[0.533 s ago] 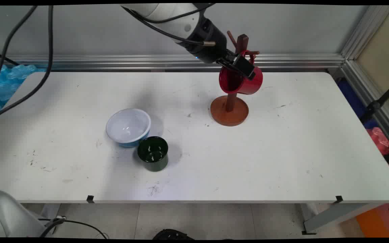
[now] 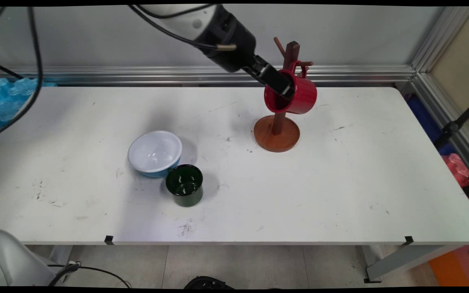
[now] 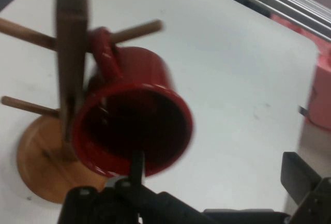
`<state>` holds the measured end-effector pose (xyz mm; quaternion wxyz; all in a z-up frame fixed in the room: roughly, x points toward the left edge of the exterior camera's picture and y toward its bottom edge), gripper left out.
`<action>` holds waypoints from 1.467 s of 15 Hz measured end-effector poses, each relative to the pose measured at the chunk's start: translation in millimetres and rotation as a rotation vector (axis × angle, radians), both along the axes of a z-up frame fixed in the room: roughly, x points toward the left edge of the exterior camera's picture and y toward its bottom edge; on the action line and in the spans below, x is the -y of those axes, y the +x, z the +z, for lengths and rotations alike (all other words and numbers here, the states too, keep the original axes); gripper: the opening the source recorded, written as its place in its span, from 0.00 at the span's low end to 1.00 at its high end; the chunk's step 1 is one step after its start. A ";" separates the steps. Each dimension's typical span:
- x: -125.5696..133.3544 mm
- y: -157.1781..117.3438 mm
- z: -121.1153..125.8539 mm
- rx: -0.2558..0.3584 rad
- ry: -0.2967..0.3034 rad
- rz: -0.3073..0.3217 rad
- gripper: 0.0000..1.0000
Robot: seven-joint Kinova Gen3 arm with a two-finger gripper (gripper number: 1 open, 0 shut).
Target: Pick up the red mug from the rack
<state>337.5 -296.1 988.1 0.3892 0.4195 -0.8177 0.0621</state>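
Now | gripper [image 2: 281, 86] jaws apart, at rim of red mug [image 2: 301, 97] | mug hangs by handle on wooden mug tree [image 2: 277, 138], near bench [image 2: 340, 183] far edge

Glossy red mug [image 2: 295, 95], matt wooden rack [image 2: 277, 132]

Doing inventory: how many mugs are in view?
2. A red mug hangs by its handle on the wooden rack, with the gripper at its rim; a green mug stands beside the bowl.
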 end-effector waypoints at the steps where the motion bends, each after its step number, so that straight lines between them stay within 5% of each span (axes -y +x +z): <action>1: -7.4 3.8 6.2 0.001 -0.006 -0.034 1.00; 13: -78.0 55.7 44.4 0.074 -0.121 -0.510 1.00; 22: -88.0 87.5 37.9 0.177 -0.190 -0.736 1.00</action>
